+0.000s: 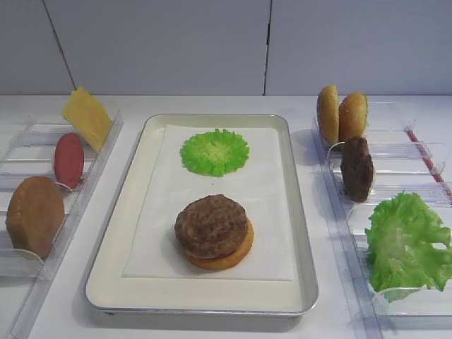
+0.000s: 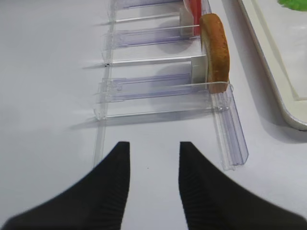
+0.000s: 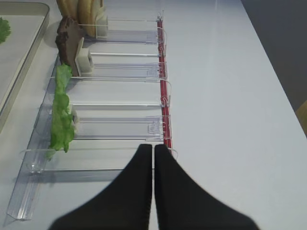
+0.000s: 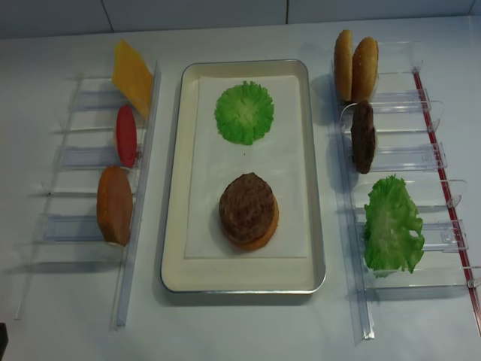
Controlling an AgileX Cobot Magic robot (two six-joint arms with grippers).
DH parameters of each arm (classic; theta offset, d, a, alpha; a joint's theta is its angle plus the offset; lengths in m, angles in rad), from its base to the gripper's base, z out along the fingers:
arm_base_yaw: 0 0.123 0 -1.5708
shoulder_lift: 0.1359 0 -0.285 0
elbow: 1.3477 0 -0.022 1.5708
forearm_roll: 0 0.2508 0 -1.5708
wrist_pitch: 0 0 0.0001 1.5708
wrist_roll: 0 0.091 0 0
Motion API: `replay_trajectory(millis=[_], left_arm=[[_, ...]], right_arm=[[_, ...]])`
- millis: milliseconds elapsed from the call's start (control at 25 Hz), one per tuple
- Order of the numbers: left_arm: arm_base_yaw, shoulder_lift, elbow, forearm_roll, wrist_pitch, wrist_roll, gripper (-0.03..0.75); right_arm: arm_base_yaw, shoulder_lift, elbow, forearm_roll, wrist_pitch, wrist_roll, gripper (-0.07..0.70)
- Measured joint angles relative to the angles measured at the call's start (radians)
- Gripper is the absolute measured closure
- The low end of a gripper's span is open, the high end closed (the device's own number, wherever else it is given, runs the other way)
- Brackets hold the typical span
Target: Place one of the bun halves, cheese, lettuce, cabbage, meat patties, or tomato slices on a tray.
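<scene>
The silver tray (image 1: pixel 141 212) lies in the middle. On its liner a meat patty (image 1: pixel 211 224) sits on a bun half (image 1: pixel 236 256), with a round green cabbage piece (image 1: pixel 215 152) behind. The left rack holds cheese (image 1: pixel 87 116), a tomato slice (image 1: pixel 68 159) and a bun half (image 1: pixel 34 215). In the right rack stand two bun halves (image 1: pixel 339 113), a patty (image 1: pixel 357 168) and lettuce (image 1: pixel 408 244). My right gripper (image 3: pixel 153 147) is shut and empty, near the right rack's front end. My left gripper (image 2: pixel 154 146) is open and empty, in front of the left rack's bun half (image 2: pixel 215 50).
Two clear plastic racks flank the tray, the left one (image 4: pixel 139 226) and the right one (image 4: pixel 361 301), which has a red strip (image 3: pixel 164 100) along its outer side. White table surrounds them. Neither arm shows in the two high views.
</scene>
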Motion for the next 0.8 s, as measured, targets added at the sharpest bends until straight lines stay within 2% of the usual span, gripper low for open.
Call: replay_trajectory(millis=[800], left_arm=[[0.0, 0.0, 0.0, 0.0, 0.0, 0.0, 0.484]], right_arm=[[0.0, 0.0, 0.0, 0.0, 0.0, 0.0, 0.597]])
